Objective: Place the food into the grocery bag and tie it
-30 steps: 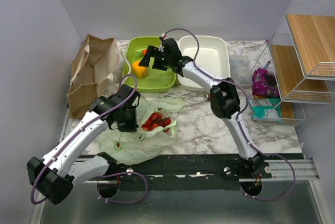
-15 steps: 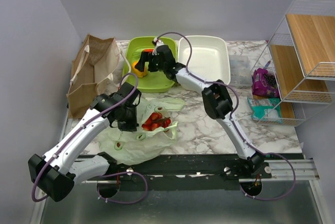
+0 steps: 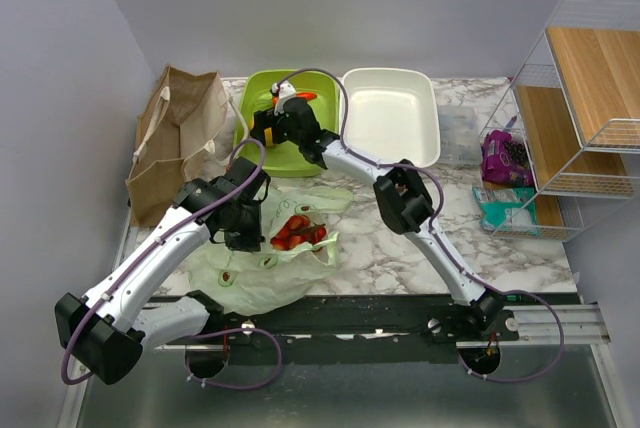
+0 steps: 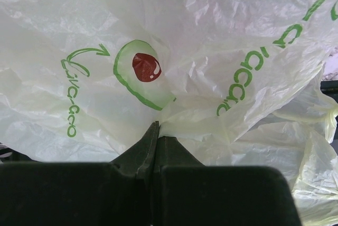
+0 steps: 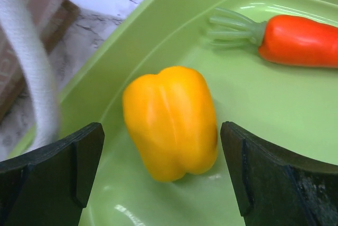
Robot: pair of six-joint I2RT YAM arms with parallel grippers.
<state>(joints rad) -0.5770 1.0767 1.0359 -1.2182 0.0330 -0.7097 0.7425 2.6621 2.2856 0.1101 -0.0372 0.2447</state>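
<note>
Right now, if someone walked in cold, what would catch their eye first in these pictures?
The yellow bell pepper lies in the green tray at the back of the table, framed by the open right gripper. Nearer the arm bases, the left gripper pinches the pale-green grocery bag, with red tomatoes showing at its mouth.

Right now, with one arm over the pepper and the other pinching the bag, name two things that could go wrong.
The yellow pepper lies under the open right fingers, near the wall of the green tub; smooth, it may squirt out as they close.
The left fingers pinch only a thin fold of the grocery bag; it could slip free.
</note>
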